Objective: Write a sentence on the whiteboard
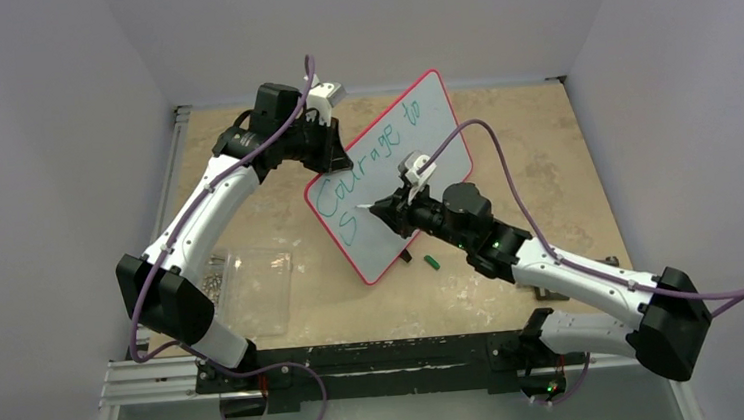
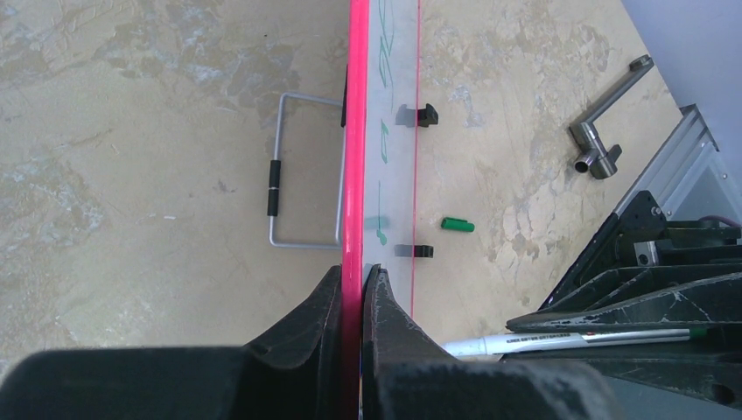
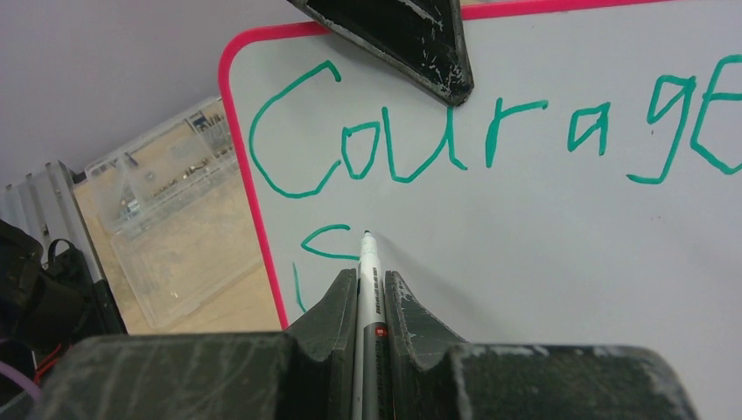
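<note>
Between pale walls [image 1: 42, 146], the whiteboard [image 1: 375, 175] stands on a beige table [image 1: 544, 156].

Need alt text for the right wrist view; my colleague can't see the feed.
The right gripper holds a white marker, tip on the whiteboard beside an "S" starting line two, below teal-green "Courage". The left gripper grips the red top rim; a clear plastic tray lies left.

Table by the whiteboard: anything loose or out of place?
Only small stuff: a green cap lies loose on the table in front of the whiteboard, and a metal crank lies beyond it. Nothing spilled.
</note>
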Action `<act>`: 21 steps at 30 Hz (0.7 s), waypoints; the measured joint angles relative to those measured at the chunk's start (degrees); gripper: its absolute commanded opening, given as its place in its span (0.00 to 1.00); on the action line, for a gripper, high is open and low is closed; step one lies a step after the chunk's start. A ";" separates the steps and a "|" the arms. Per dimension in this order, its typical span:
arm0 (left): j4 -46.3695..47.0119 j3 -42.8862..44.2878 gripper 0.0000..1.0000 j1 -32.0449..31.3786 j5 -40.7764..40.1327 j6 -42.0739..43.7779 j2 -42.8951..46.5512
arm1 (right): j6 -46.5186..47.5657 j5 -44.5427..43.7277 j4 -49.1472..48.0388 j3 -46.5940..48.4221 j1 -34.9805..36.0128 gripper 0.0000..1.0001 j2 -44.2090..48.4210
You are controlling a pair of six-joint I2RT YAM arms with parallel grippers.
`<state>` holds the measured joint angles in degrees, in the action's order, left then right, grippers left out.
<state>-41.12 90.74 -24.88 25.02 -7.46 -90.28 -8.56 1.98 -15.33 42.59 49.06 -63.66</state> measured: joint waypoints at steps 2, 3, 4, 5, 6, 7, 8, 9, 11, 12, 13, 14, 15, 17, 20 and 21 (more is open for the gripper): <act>0.00 0.00 0.00 0.00 0.00 -0.02 0.00 | 0.00 -0.07 -0.09 0.00 0.00 0.00 -0.55; -0.02 0.00 0.00 0.00 0.00 -0.02 0.00 | 0.00 -0.13 -0.07 0.00 0.00 0.00 -0.87; -0.02 0.00 0.00 0.00 0.00 -0.02 0.00 | 0.00 -0.22 -0.09 0.00 0.00 0.00 -1.27; -0.02 0.00 0.00 0.00 0.00 -0.02 0.00 | 0.00 -0.31 -0.11 0.00 0.00 0.00 -1.62; -0.04 0.00 0.00 0.00 0.00 -0.02 0.02 | 0.00 -0.39 -0.13 0.00 0.00 0.00 -2.05; -0.04 0.00 0.00 0.00 0.00 -0.02 0.02 | -0.02 -0.42 -0.13 0.00 0.00 0.00 -2.54; -0.04 0.00 0.00 0.00 0.00 -0.02 0.02 | -0.04 -0.42 -0.22 0.00 0.00 0.00 -3.10; -0.04 0.00 0.00 0.00 0.00 -0.02 0.04 | -0.07 -0.42 -0.28 0.00 0.00 0.00 -3.56; -0.09 0.00 0.00 0.00 -0.07 0.09 0.07 | -0.37 -0.37 -0.52 0.00 0.00 0.00 -4.55; -0.09 0.00 0.00 0.04 -0.07 0.13 0.07 | -0.44 -0.37 -0.68 0.00 0.00 0.00 -4.63; -0.15 0.00 0.00 0.09 -0.07 0.11 0.07 | -0.46 -0.37 -0.74 0.00 0.00 0.00 -4.63; -0.13 0.00 0.00 0.07 -0.07 0.15 0.07 | -0.46 -0.39 -0.76 0.00 0.00 0.00 -4.63; -0.13 0.00 0.00 0.07 -0.07 0.15 0.09 | -0.46 -0.39 -0.79 0.00 0.00 0.00 -4.63; -0.15 0.00 0.00 0.07 -0.04 0.15 0.09 | -0.44 -0.39 -0.79 0.00 0.00 0.00 -4.63; -0.13 0.00 0.00 0.07 -0.07 0.15 0.09 | -0.46 -0.98 -0.76 0.00 0.02 0.00 -4.63; -0.13 0.00 0.00 0.07 -0.07 0.15 0.09 | -0.44 -1.22 -0.74 0.00 0.07 0.00 -4.63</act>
<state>-41.25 90.74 -24.82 24.95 -7.31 -90.19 -8.99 0.75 -16.08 42.59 49.12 -68.29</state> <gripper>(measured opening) 0.052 0.088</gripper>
